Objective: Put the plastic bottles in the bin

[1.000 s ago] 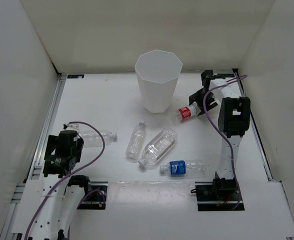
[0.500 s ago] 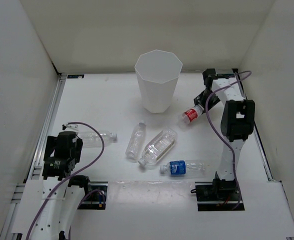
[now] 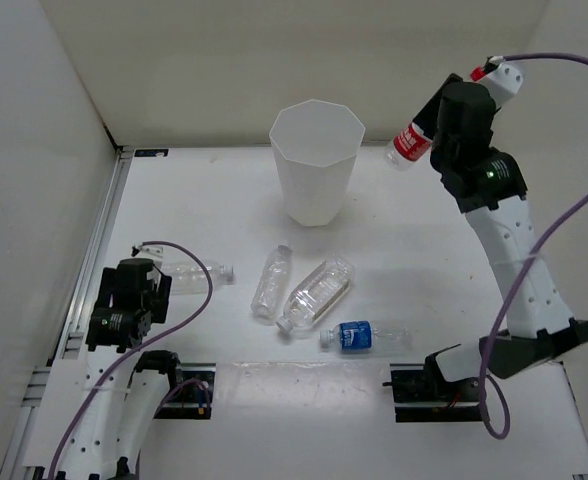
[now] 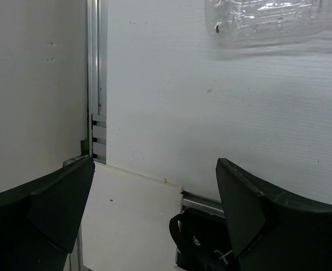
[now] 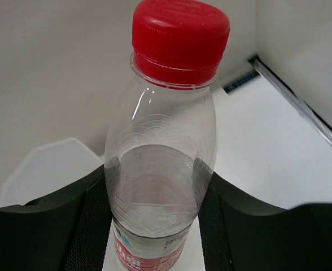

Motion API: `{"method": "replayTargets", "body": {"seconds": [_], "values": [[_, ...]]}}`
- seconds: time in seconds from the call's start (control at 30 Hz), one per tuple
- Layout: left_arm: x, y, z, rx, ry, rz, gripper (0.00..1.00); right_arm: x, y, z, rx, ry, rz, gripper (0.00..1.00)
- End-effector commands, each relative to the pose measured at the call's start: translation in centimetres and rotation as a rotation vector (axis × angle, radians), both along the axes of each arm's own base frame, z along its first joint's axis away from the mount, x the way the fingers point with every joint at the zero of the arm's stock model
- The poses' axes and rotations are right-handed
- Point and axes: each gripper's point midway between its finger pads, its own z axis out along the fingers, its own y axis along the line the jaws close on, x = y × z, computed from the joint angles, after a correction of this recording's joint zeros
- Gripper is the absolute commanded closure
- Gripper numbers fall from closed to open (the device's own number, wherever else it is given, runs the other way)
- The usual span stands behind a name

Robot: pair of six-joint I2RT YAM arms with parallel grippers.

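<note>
My right gripper [image 3: 426, 128] is shut on the red-labelled bottle [image 3: 408, 142] and holds it high in the air, right of the bin [image 3: 315, 160]. In the right wrist view the bottle [image 5: 165, 147] sits between my pads, red cap pointing up toward the camera, with the bin's rim [image 5: 47, 164] at lower left. My left gripper [image 3: 126, 305] is open and empty near the left edge, beside a slim plain bottle [image 3: 189, 275], whose end shows in the left wrist view [image 4: 273, 20]. On the table lie another slim bottle [image 3: 271, 281], the fatter ribbed bottle [image 3: 317, 291] and the blue-labelled bottle [image 3: 364, 334].
White walls enclose the table on the left, back and right. A metal rail [image 3: 99, 240] runs along the left edge. The arm bases [image 3: 429, 385] stand at the near edge.
My right arm has lifted the red-labelled bottle from the table beside the bin up into the air, above and right of the bin's rim. The left arm has barely moved.
</note>
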Motion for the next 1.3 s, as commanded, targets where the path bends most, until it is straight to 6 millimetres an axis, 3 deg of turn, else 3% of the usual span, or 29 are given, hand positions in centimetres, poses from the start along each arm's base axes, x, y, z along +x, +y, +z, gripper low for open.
{"method": "replayTargets", "body": {"seconds": [0.0,0.07,0.1,0.17,0.2,0.23,0.27,0.3,0.33,0.37,0.4,0.47,0.57,0.63,0.73,0.77,0.83,0.87,0.9,0.97,1.07,1.17,1.2,1.27], "values": [[1.2,-0.7,1.3,-0.041,-0.054,-0.020,0.00,-0.2,0.0,7.2,-0.043,-0.269,-0.030,1.00],[1.4,-0.8,1.4,-0.047,-0.067,-0.014,0.00,-0.2,1.8,9.0,-0.066,-0.357,0.065,1.00],[1.4,-0.8,1.4,-0.047,-0.067,-0.014,0.00,0.3,4.2,10.7,-0.054,-0.449,0.171,1.00],[1.5,-0.9,1.7,-0.054,-0.075,-0.021,0.00,1.2,6.9,11.7,-0.120,-0.495,0.275,1.00],[1.5,-0.9,1.8,-0.055,-0.084,-0.021,0.00,2.9,9.2,10.7,-0.152,-0.477,0.327,1.00],[1.5,-0.9,1.8,-0.055,-0.084,-0.021,0.00,2.8,10.1,13.1,-0.168,-0.528,0.356,1.00],[1.3,-0.9,1.7,-0.054,-0.075,-0.021,0.00,3.4,11.5,13.4,-0.219,-0.532,0.403,1.00],[1.3,-0.9,1.7,-0.054,-0.075,-0.021,0.00,5.4,14.0,11.6,-0.247,-0.492,0.450,1.00],[1.2,-0.8,1.8,-0.047,-0.081,-0.029,0.00,6.1,14.9,10.9,-0.271,-0.466,0.484,1.00],[1.3,-1.1,1.8,-0.053,-0.076,-0.050,0.00,5.9,15.9,12.4,-0.272,-0.495,0.511,1.00],[1.4,-1.2,1.8,-0.040,-0.061,-0.084,0.00,7.5,17.6,10.1,-0.293,-0.445,0.536,1.00],[1.7,-1.8,1.9,-0.050,-0.054,-0.146,0.00,8.4,18.5,8.1,-0.322,-0.384,0.548,0.98],[2.5,-2.8,3.5,-0.061,-0.090,-0.231,0.00,9.0,21.2,3.2,-0.362,-0.282,0.611,0.89],[2.6,-3.8,3.6,-0.082,-0.061,-0.305,0.00,9.4,21.4,0.4,-0.395,-0.209,0.629,0.87],[1.8,-8.3,3.3,-0.219,0.022,-0.582,0.00,8.9,22.5,-1.7,-0.402,-0.146,0.663,0.71],[0.3,-11.0,2.7,-0.330,0.074,-0.715,0.00,8.8,22.7,-1.7,-0.401,-0.148,0.674,0.49],[-0.4,-12.5,2.4,-0.354,0.106,-0.862,0.00,8.6,23.4,-2.9,-0.410,-0.117,0.701,0.28],[-0.6,-12.8,2.2,-0.375,0.112,-0.874,0.00,8.5,23.3,-2.6,-0.409,-0.118,0.701,0.07],[0.7,-12.5,2.5,-0.335,0.068,-0.866,0.00,8.2,23.7,-2.9,-0.412,-0.109,0.712,0.01],[2.2,-11.3,1.9,-0.288,0.039,-0.787,0.00,8.0,23.4,-2.3,-0.410,-0.118,0.701,0.00],[5.1,-9.1,2.5,-0.140,-0.029,-0.745,0.00,6.6,22.1,1.3,-0.391,-0.183,0.672,0.00],[6.9,-9.0,3.1,-0.052,-0.028,-0.835,0.00,4.8,20.5,4.7,-0.363,-0.243,0.644,0.00],[7.2,-9.2,3.2,-0.045,-0.018,-0.862,0.00,4.3,20.2,4.8,-0.353,-0.245,0.643,0.00],[7.9,-9.4,3.1,-0.020,0.011,-0.921,0.00,2.2,19.1,6.7,-0.342,-0.277,0.645,0.00]]}}
